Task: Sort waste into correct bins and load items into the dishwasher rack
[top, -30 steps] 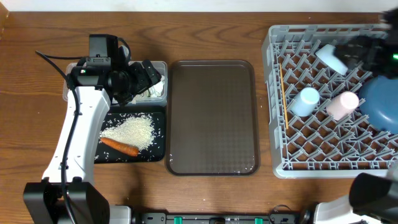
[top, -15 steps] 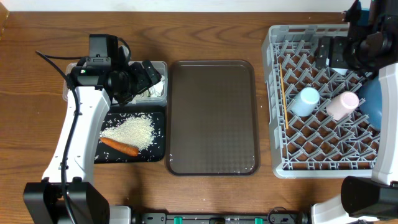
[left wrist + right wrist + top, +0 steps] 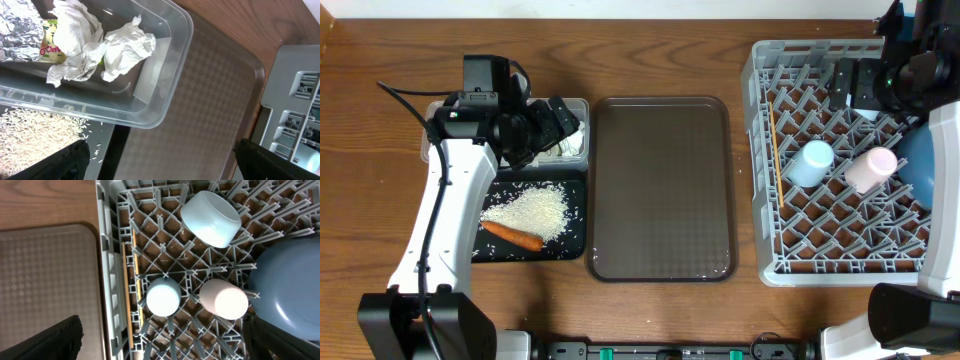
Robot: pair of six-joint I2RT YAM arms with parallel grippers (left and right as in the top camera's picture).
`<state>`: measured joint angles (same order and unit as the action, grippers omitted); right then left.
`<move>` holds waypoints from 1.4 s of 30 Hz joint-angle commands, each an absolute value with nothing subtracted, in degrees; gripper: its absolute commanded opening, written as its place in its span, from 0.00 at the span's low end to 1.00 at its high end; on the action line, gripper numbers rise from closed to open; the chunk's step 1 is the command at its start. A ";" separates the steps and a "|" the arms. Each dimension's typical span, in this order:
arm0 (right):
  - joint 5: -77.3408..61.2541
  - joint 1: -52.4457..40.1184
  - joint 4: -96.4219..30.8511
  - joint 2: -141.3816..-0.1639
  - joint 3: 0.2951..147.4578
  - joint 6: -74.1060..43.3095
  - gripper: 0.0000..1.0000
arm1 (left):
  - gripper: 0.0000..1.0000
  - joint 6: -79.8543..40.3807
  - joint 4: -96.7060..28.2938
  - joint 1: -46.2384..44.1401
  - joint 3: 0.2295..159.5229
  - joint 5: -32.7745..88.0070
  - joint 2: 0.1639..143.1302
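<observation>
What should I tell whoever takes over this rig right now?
Left gripper: open, holding nothing, above the clear tub.
Right gripper: open, holding nothing, above the rack.
Waste: tissue and foil are in the tub. Rice and carrot are on the black tray.
Dishes: bowl, blue cup, pink cup, plate and chopsticks are all in the rack.
Done: sorting and loading, by the look of it.
Left: probably only pulling the arms back.
</observation>
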<state>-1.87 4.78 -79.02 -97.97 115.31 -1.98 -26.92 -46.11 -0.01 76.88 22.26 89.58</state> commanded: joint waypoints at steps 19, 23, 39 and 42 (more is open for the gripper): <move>-1.32 4.10 -79.18 -90.00 115.24 -2.74 0.99 | 0.95 -25.93 -46.24 0.32 76.88 21.76 89.69; -1.32 4.10 -79.18 -82.76 115.24 -2.72 0.99 | 0.95 -25.93 -46.24 0.32 76.88 21.76 89.69; -1.32 3.95 -79.29 -56.90 115.22 -2.72 0.99 | 0.95 -25.93 -46.24 0.32 76.88 21.76 89.69; -1.32 2.85 -79.29 -54.13 115.13 -2.72 0.99 | 0.95 -25.93 -46.24 0.32 76.88 21.76 89.69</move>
